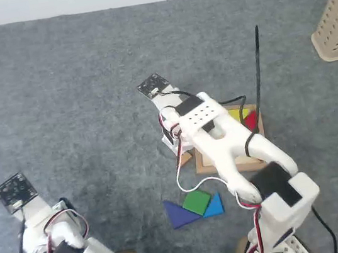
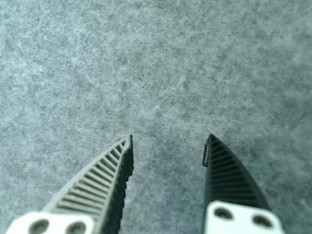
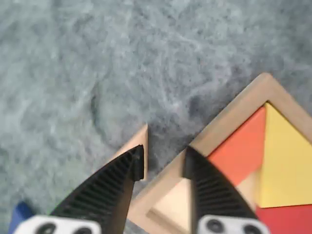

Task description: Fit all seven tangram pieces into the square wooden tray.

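Right tool [image 3: 163, 151]: the jaws stand apart with nothing held between them. It hangs at one corner of the square wooden tray [image 3: 234, 109], with the rim running under the gap. One finger is over the tray's bare floor. The other is over a plain wooden triangle [image 3: 131, 144] that lies just outside the tray, close to the rim. I cannot tell whether either fingertip touches what is beneath it.

Inside the tray I count three pieces: an orange piece [image 3: 239, 146] against the rim near the tool, a yellow piece [image 3: 287, 165] touching it further in, and a red piece [image 3: 282, 219] bordering the yellow. The corner of the tray floor under the tool is unfilled.

Outside the tray, besides the wooden triangle, three pieces lie in a cluster on the table [image 1: 55, 86] near the tray: a purple piece [image 1: 181, 214], a green square [image 1: 197, 202] and a blue triangle [image 1: 214, 205], edges touching or nearly so.

Left tool [image 2: 168, 141]: the jaws are wide apart and empty, over the bare grey table cover, well apart from the tray and from every piece.

Assessment: three of seven are seated and four are outstanding, so I judge the task a little under half done. The wooden triangle looks to be the piece in hand.
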Tool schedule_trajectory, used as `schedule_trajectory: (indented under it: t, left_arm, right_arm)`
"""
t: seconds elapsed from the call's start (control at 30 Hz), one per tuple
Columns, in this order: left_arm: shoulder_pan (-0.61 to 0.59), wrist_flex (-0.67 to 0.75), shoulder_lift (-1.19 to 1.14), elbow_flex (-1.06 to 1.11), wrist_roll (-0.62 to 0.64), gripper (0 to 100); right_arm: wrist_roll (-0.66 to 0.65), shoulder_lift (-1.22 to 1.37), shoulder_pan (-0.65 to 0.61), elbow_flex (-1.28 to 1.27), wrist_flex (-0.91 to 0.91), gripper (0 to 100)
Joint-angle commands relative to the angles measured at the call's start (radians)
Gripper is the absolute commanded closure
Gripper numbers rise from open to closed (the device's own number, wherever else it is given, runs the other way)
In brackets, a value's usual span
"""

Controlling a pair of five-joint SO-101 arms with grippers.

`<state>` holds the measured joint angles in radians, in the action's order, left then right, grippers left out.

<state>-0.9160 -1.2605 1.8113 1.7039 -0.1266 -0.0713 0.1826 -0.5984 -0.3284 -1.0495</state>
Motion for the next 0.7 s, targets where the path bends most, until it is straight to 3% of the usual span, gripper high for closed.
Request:
schedule_trajectory:
  t: [0.0, 0.3, 0.67]
  left_arm:
    - [0.002, -0.003, 0.011, -0.019, 0.009, 77]
    - [0.002, -0.003, 0.011, -0.019, 0.009, 77]
    - [0.002, -0.003, 0.011, -0.019, 0.009, 77]
  right_arm:
    - [0.086, -0.015, -0.021, 0.064, 0.010, 80.4]
    - [0.302, -0.002, -0.117, 0.051, 0.002, 80.3]
    - [0.315, -0.002, -0.131, -0.012, 0.001, 80.4]
